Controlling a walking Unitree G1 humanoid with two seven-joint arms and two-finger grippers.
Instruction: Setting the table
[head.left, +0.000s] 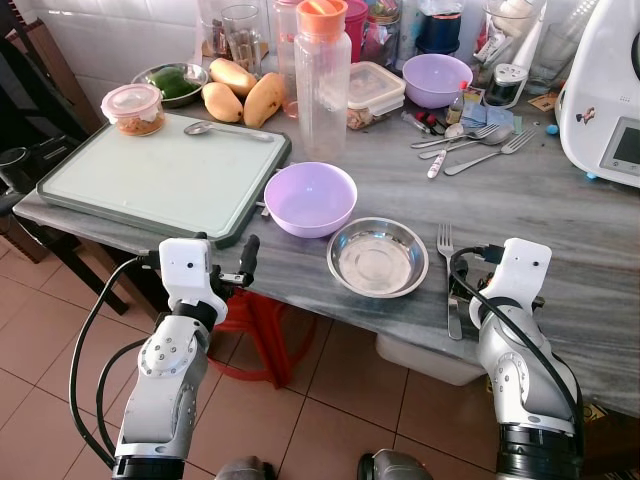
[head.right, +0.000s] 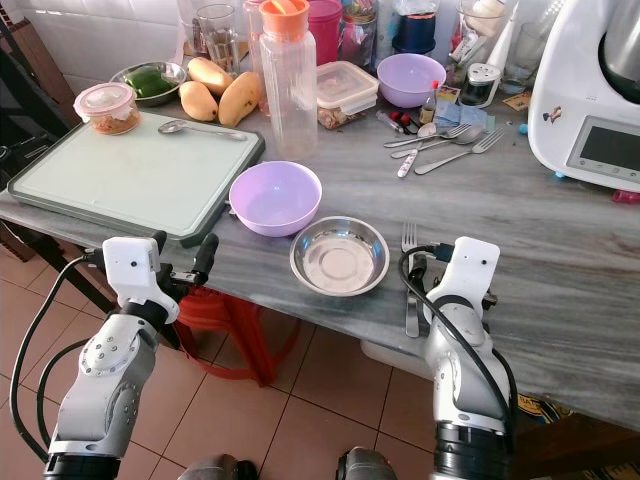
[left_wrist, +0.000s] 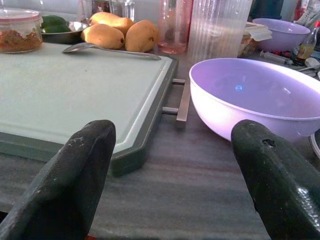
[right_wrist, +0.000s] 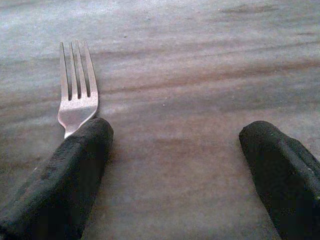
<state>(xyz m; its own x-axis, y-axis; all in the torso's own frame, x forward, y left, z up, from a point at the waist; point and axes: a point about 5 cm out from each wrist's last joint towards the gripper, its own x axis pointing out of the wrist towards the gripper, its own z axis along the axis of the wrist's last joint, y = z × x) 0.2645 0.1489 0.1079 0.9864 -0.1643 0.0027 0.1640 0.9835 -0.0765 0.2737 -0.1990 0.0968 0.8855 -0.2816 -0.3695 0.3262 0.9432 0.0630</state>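
**Fork lies beside the steel bowl, tines pointing away**

The right gripper (right_wrist: 175, 170) stands spread wide over the grey table (head.left: 590, 250), one finger (right_wrist: 65, 175) covering the fork's (head.left: 447, 262) handle. The fork's length runs away from the robot, just right of the steel bowl (head.left: 377, 257). The left gripper (left_wrist: 172, 170) gapes empty toward the lilac bowl (head.left: 310, 198).

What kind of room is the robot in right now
Most likely a home kitchen. A grey table holds a cutting board, mangoes, a steel bowl, forks and spoons, and a white kitchen appliance. White wall tiles sit behind.
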